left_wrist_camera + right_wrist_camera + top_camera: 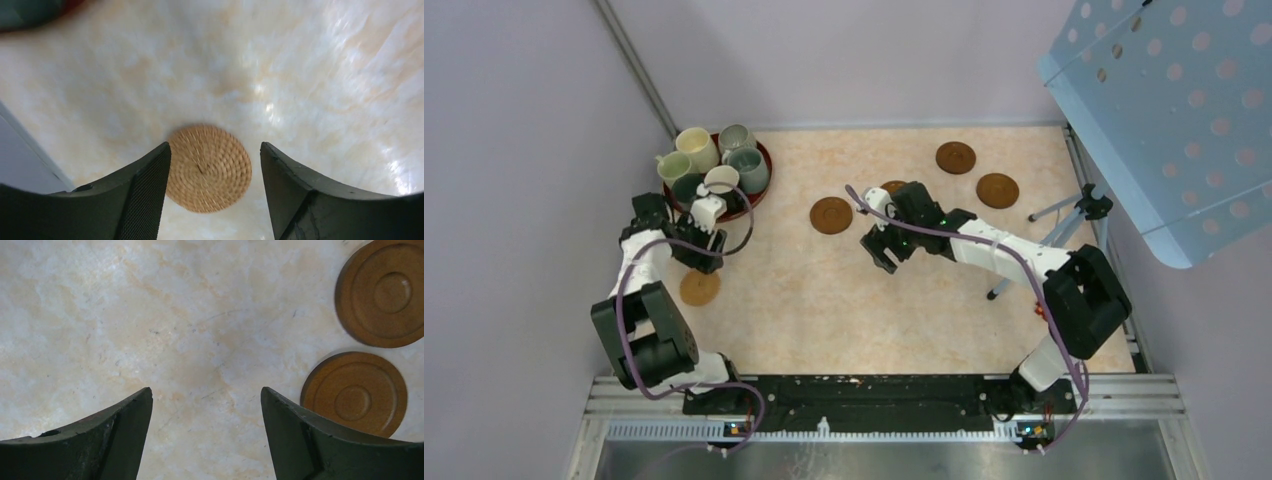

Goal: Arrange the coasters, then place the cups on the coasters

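the left arm is folded sharply at the elbow, and the left hand [696, 248] points downward, jaws parted with nothing between them. the right arm stretches forward and inward, the right hand [881, 250] wide open, empty.

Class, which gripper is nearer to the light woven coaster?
Left. The left gripper hangs close above the woven coaster; the right gripper is far off at mid-table, beside a dark coaster.
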You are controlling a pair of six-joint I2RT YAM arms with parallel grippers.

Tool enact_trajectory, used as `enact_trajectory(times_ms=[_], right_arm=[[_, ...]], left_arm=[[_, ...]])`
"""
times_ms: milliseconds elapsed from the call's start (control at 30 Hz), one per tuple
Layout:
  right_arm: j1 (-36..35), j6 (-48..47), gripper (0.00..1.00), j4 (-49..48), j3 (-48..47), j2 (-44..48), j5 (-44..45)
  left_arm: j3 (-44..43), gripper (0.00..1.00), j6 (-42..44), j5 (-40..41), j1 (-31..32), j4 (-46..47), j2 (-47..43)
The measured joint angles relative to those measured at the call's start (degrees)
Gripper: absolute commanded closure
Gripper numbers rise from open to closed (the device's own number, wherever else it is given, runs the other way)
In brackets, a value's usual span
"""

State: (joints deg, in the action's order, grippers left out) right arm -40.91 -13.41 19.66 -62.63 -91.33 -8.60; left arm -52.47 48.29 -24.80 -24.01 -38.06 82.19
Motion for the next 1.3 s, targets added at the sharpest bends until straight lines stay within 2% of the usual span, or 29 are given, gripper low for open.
enact_trajectory(times_ms=[100, 300, 400, 533, 800, 1133, 1300], right_arm=[[1.7, 0.1, 0.21, 0.4, -3.7, -2.0, 0.1], [9.0, 1.5, 0.21, -0.8, -13.6, -8.6, 2.5], [11.9, 2.0, 0.23, -1.3, -16.1, -11.5, 4.8], [13.9, 2.8, 0.26, -1.6, -20.9, -17.4, 8.5], [17.8, 6.0, 0.26, -1.3, -28.1, -26.8, 8.0], [20.0, 7.7, 0.28, -0.7, -34.0, -33.1, 5.5], [20.0, 7.7, 0.31, -0.3, -36.9, -36.3, 4.4]], left_arm=[[-5.1, 0.22, -2.1, -2.1, 3.7, 0.0, -0.5], [-10.1, 0.20, -11.4, -4.0, 18.2, 5.3, 0.2], [-12.9, 0.20, -16.1, -4.0, 25.1, 9.0, 4.0], [-18.1, 0.20, -20.9, -2.9, 30.5, 13.0, 11.8], [-28.2, 0.19, -26.8, -0.7, 35.1, 16.3, 27.0], [-33.2, 0.18, -27.6, 3.7, 38.7, 16.9, 35.3], [-34.1, 0.23, -27.4, 5.1, 39.4, 16.8, 37.3]])
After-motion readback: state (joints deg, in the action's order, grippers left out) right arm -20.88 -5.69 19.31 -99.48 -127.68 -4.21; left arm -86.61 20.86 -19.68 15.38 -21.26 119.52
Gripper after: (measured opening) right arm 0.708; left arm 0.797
